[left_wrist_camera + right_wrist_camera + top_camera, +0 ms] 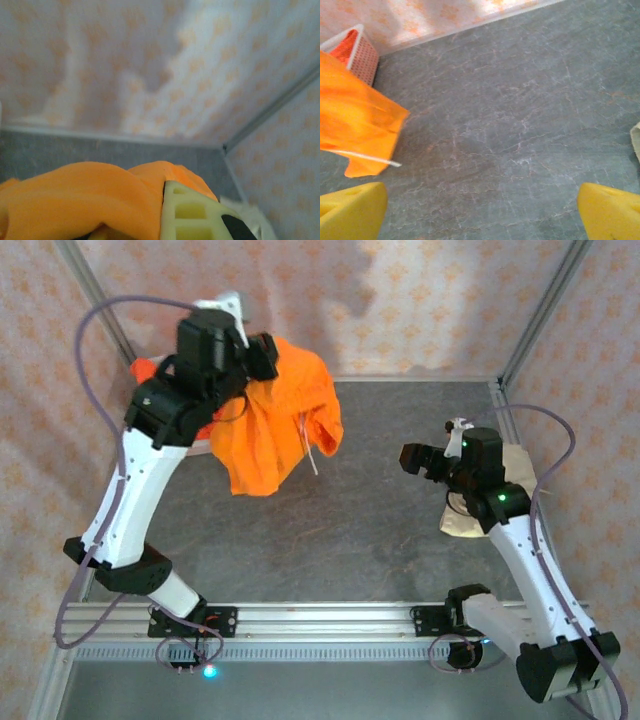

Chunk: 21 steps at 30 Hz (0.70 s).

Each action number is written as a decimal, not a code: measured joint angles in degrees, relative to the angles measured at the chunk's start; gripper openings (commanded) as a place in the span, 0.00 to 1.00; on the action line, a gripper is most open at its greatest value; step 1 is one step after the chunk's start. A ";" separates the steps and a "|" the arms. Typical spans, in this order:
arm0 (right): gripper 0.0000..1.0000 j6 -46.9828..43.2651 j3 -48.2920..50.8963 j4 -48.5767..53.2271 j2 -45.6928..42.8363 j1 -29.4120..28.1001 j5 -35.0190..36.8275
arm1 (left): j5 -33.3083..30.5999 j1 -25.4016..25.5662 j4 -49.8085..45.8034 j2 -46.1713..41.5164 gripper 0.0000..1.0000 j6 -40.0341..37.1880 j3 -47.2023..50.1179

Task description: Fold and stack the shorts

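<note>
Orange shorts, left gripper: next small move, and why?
Probably carry the orange shorts toward the bare middle of the table and lower them flat. The left gripper is shut on them, they hang bunched at the far left, and the right gripper waits open beside the beige shorts.

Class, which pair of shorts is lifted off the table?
The orange shorts hanging from the left gripper; the beige shorts lie on the table at the right.
</note>
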State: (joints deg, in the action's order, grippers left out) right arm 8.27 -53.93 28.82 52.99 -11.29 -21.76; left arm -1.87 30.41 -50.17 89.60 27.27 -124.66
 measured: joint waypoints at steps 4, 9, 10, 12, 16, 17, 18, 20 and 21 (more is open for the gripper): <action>1.00 -2.58 1.36 -1.11 -2.62 -0.52 -0.83 | 1.73 3.26 4.83 -2.19 0.02 4.63 15.28; 0.99 -4.50 4.02 -2.95 -5.95 -0.57 -0.50 | 3.23 8.24 9.66 0.98 0.22 9.79 24.90; 0.99 -4.42 4.61 -3.19 -6.54 -0.57 0.07 | 3.63 9.73 10.82 2.45 0.30 10.34 25.57; 0.99 -3.43 5.31 -3.37 -7.19 -0.59 1.97 | 4.76 12.15 12.68 5.20 0.44 11.17 25.75; 0.99 -0.70 5.77 -3.23 -7.23 -0.57 4.83 | 5.35 15.85 14.23 8.61 0.96 10.08 25.75; 0.99 -0.33 5.79 -3.19 -7.06 -0.59 4.72 | 4.72 16.13 14.25 8.59 1.00 9.79 25.83; 0.99 -0.07 5.79 -3.17 -6.73 -0.59 4.33 | 3.34 16.31 14.86 7.85 1.00 9.55 26.53; 0.99 0.57 5.77 -3.13 -5.46 -0.57 2.99 | 0.76 15.96 16.00 4.61 1.00 8.70 29.59; 0.98 0.85 5.77 -3.10 -4.50 -0.59 1.90 | -0.46 15.52 16.15 2.27 1.00 8.59 31.63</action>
State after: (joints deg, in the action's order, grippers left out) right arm 9.13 -48.16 25.71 48.49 -11.88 -19.86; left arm -2.33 45.93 -34.02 91.88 35.86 -93.03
